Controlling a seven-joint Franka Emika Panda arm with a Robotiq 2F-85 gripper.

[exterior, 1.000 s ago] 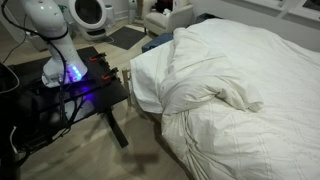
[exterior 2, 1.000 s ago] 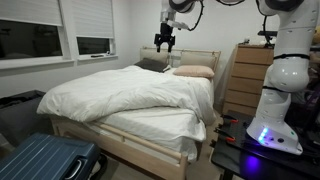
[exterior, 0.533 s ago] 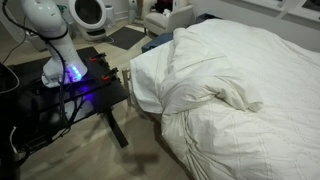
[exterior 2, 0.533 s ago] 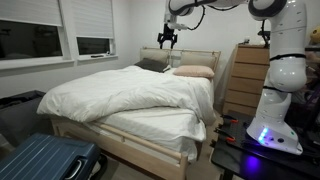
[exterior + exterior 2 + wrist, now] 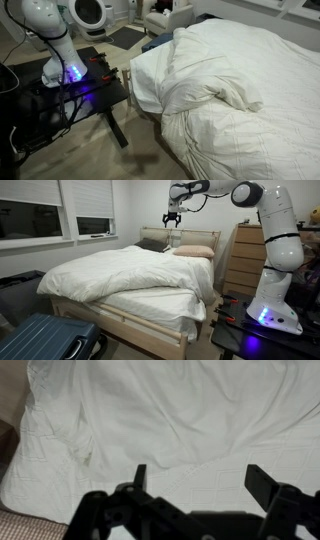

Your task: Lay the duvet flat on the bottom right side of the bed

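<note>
Above the head end of the large bed dressed in white (image 5: 150,305), the black end effector (image 5: 172,220) hangs empty, fingers spread wide apart. The puffy white, faintly striped duvet (image 5: 115,273) lies heaped on it, folded back from a foot corner.

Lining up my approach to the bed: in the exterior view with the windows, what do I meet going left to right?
Blue suitcase → duvet heaped on the bed → wooden dresser → robot's white base.
</note>
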